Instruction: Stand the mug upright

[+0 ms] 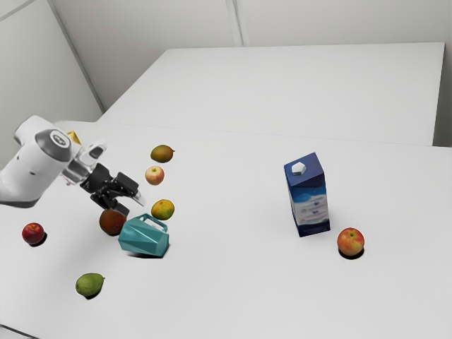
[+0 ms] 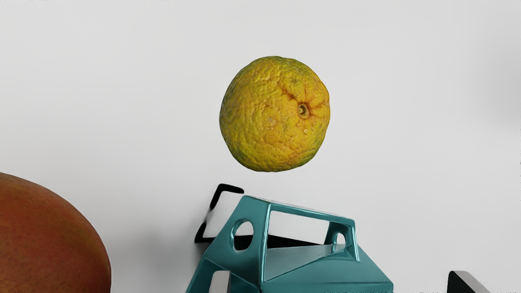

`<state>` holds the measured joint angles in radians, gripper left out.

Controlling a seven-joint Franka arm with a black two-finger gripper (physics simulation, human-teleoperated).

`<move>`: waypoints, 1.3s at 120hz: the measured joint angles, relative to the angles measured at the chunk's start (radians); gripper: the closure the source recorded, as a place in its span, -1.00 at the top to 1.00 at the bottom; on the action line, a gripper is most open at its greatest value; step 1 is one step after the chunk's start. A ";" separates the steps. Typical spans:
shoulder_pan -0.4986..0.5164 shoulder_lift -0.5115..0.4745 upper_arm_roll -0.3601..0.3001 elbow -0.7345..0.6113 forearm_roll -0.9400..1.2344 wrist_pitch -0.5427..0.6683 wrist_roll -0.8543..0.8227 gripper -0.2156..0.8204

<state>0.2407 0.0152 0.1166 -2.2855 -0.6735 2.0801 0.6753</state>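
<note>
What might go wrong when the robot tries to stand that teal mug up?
The open gripper might come down badly: in the wrist view one fingertip overlaps the teal mug, so it could press on it instead of passing beside it. The reddish-brown fruit sits close to the mug and could get bumped as the mug turns. The yellow-green citrus lies just off the handle, so it might be nudged and roll.

A plain white table (image 1: 233, 289) holds a glossy teal, faceted mug (image 1: 144, 237) on its side, handle toward a rough yellow-green citrus (image 1: 163, 209). A reddish-brown fruit (image 1: 111, 222) sits beside it; a green fruit (image 1: 89, 284), a dark-red round fruit (image 1: 32, 233), a pale red-yellow apple (image 1: 155, 175) and a brownish-green fruit (image 1: 162, 153) lie around. Well apart, a blue-and-white carton (image 1: 309, 201) stands upright near a red-and-yellow apple (image 1: 350, 241).
</note>
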 joint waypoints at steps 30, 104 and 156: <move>0.002 0.000 0.001 -0.025 -0.067 0.011 0.079 0.53; 0.023 -0.048 0.001 -0.108 -0.113 0.017 0.202 0.53; 0.014 -0.045 0.002 -0.155 -0.220 0.017 0.262 0.53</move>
<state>0.2546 -0.0301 0.1181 -2.4410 -0.8934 2.0966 0.9372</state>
